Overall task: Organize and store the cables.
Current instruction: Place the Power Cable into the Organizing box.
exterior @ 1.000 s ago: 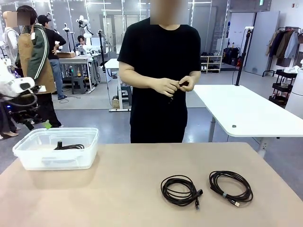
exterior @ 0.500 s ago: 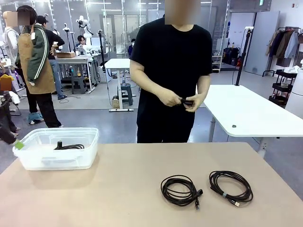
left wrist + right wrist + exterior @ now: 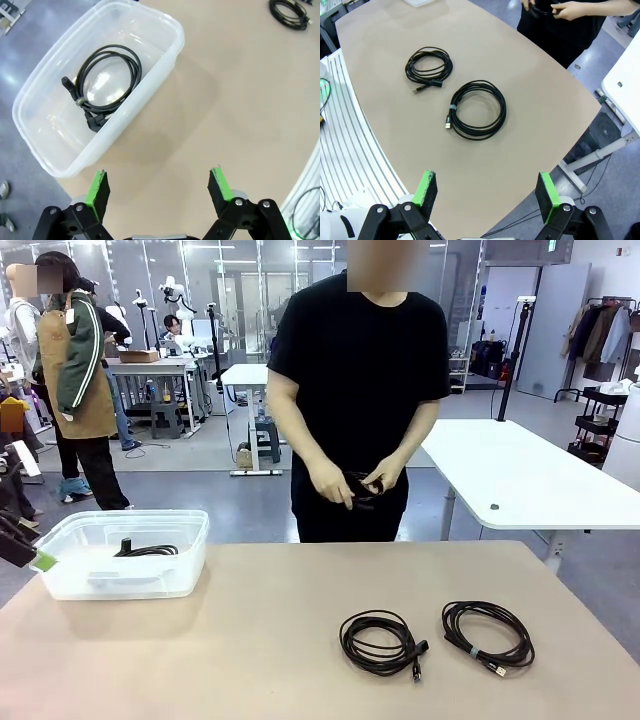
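The binned cable [image 3: 107, 75], a black coil with a chunky plug at each end and a pale tie, lies flat on the floor of the clear plastic bin [image 3: 120, 580] at the table's left end. 2 more coils lie on the tan table [image 3: 250, 640] toward its right, near each other but apart: the plain cable [image 3: 380, 642] with its plugs trailing toward my side, and to its right the banded cable [image 3: 488, 634], a slightly wider coil cinched by a pale tie band. The hand-held cable [image 3: 358, 485] is a 4th black cord, bunched between the person's hands [image 3: 330, 483] at waist height across the table, off the surface. My left gripper [image 3: 159, 180] hangs above the table just beside the bin's near wall, its green-padded fingers spread wide with nothing between them and touching nothing. My right gripper [image 3: 485, 185] hovers high over the table's right edge, well apart from the 2 coils below it, fingers likewise spread wide and bare. The person in a black shirt stands at the far side.
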Controlling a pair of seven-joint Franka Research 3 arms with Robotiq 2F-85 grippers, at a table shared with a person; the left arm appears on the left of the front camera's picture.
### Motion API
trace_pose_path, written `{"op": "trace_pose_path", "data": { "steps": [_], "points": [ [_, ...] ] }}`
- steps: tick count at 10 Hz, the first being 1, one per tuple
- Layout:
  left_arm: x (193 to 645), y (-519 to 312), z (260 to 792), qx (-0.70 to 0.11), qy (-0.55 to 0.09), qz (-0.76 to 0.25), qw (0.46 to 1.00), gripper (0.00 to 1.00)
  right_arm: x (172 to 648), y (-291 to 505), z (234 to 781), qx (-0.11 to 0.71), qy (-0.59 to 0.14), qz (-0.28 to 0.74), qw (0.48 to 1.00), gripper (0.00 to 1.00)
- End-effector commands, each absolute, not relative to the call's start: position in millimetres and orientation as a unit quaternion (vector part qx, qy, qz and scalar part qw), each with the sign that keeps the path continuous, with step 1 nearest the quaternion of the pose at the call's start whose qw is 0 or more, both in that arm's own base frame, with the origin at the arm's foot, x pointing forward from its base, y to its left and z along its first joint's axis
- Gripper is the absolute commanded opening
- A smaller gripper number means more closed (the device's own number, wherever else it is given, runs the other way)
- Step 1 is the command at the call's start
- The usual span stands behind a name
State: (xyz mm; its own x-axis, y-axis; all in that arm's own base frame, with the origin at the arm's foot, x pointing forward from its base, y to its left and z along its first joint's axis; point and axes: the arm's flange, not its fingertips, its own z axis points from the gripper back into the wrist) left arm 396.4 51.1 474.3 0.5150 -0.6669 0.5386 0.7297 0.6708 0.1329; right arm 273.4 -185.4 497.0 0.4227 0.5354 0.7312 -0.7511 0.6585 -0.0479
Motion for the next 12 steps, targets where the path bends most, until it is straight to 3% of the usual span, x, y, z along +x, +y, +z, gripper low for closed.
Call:
{"op": "trace_pose_path", "data": {
  "steps": [1,2,12],
  "points": [
    [412.6,54.0,485.0,-0.081,-0.252,-0.378,0.887,1.0,271.6,-185.9,496.9,0.145,-0.377,0.394,0.826,1.0],
    [396.4,51.1,474.3,-0.055,-0.284,-0.402,0.869,1.0,271.6,-185.9,496.9,0.145,-0.377,0.394,0.826,1.0],
    [396.4,51.1,474.3,-0.055,-0.284,-0.402,0.869,1.0,271.6,-185.9,496.9,0.145,-0.377,0.394,0.826,1.0]
  ]
}}
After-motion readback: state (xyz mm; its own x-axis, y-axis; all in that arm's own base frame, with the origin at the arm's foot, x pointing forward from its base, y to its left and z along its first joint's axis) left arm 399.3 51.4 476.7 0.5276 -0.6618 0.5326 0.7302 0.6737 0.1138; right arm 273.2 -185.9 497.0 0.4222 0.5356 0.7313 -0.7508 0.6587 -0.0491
